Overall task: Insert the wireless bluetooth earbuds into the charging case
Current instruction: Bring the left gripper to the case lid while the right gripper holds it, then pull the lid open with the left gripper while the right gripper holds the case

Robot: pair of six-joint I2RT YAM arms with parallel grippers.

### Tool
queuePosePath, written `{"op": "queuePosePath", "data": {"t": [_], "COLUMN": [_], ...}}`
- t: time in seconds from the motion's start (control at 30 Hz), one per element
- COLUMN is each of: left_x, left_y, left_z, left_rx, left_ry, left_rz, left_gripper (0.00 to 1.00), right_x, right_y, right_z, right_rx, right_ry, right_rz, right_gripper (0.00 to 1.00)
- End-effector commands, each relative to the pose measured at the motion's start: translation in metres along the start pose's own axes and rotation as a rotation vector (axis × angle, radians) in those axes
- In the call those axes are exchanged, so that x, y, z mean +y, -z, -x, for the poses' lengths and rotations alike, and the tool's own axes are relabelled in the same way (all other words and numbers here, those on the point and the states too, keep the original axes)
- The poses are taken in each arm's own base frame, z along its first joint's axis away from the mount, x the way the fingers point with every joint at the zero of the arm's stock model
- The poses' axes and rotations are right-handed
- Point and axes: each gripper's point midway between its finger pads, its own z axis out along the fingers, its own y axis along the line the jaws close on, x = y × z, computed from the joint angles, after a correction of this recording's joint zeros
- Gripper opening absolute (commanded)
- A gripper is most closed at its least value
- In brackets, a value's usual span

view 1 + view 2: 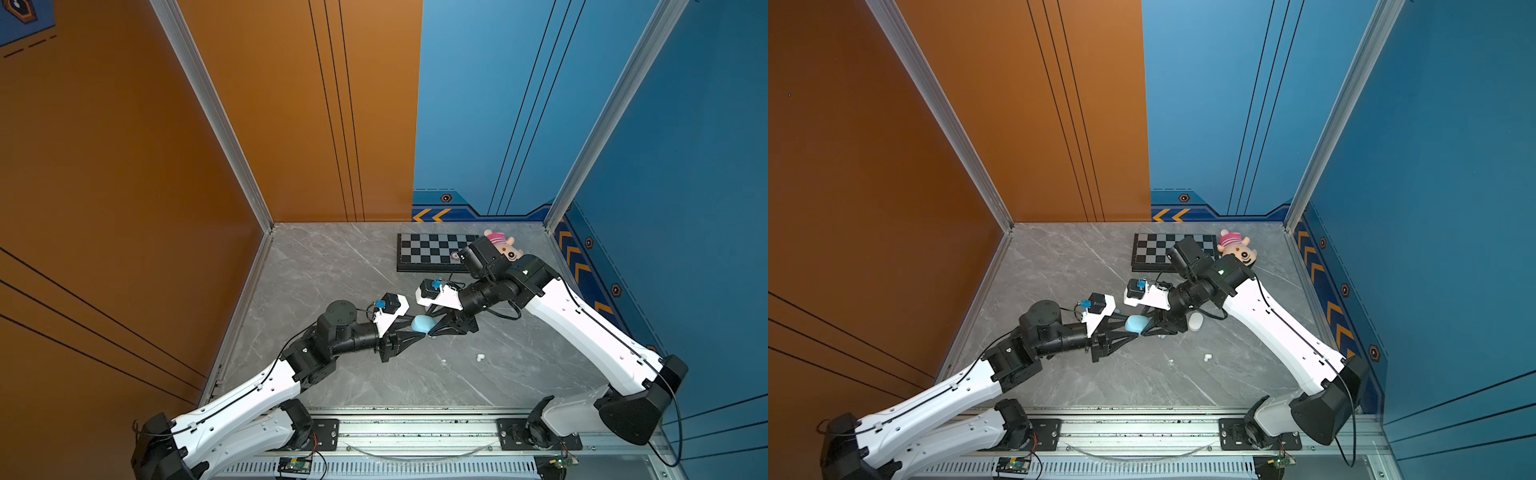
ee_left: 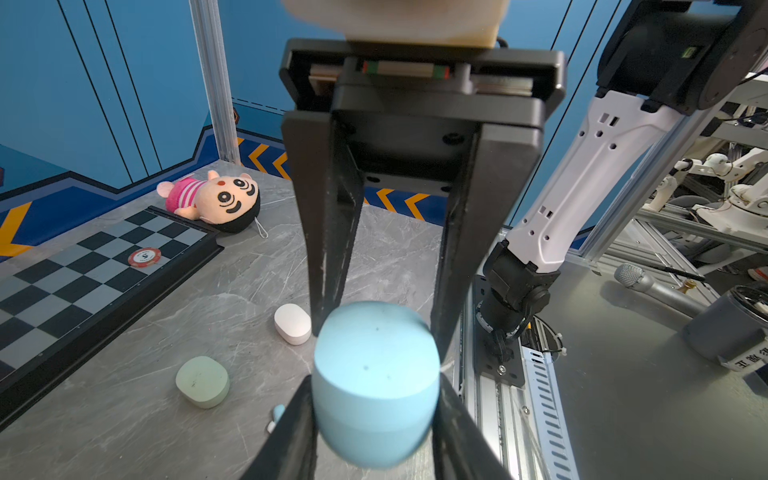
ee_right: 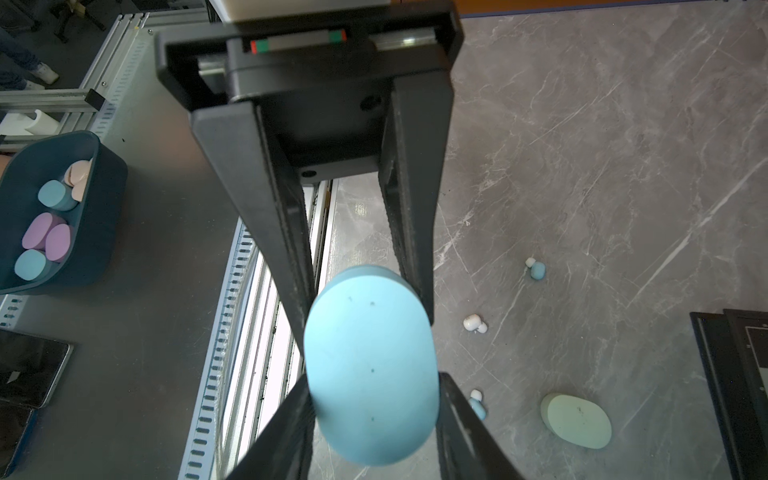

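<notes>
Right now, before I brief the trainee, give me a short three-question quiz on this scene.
1. True or false: the blue case in the left claw has its lid open.
2. In the left wrist view, how many cases lie on the table? A one, B two, C four.
3. What round thing sits on the chessboard?
Key: 1 false, shut. 2 B: white case, green case. 3 A red poker chip.

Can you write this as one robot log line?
left hand: holds pale blue oval plastic case | right hand: flanks it, grip unclear | tiny white earbud: loose on grey table
</notes>
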Motion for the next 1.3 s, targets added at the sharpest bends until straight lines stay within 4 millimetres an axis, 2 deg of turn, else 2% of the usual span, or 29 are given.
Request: {"op": "queuePosePath", "data": {"t": [0.0, 0.43, 0.8, 1.27], "left_x": [-0.004, -0.004, -0.002, 0.001], "left_y": [0.001, 0.001, 0.001, 0.0], "left_z": [0.011, 0.011, 0.011, 0.025], "left_rx": [-0.023, -0.023, -0.021, -0.046], "left_ry": [-0.013, -0.015, -0.014, -0.004], "left_rz": [-0.011, -0.014, -0.005, 0.016], "left_gripper": [0.0, 0.0, 0.0, 0.0], "right_x": [-0.003, -0.021, -0.036, -0.039], "right_y": [0.006, 0.01, 0.027, 0.021], "right_z": [-0.001, 0.006, 0.018, 0.004], "right_rx": [-0.02, -0.076, -0.161, -0.151], "right_ry": [-0.032, -0.077, -0.101, -0.103], "right_rz": [-0.021, -0.074, -0.161, -0.191], "right_gripper": [0.48, 0.5, 0.51, 0.48]}}
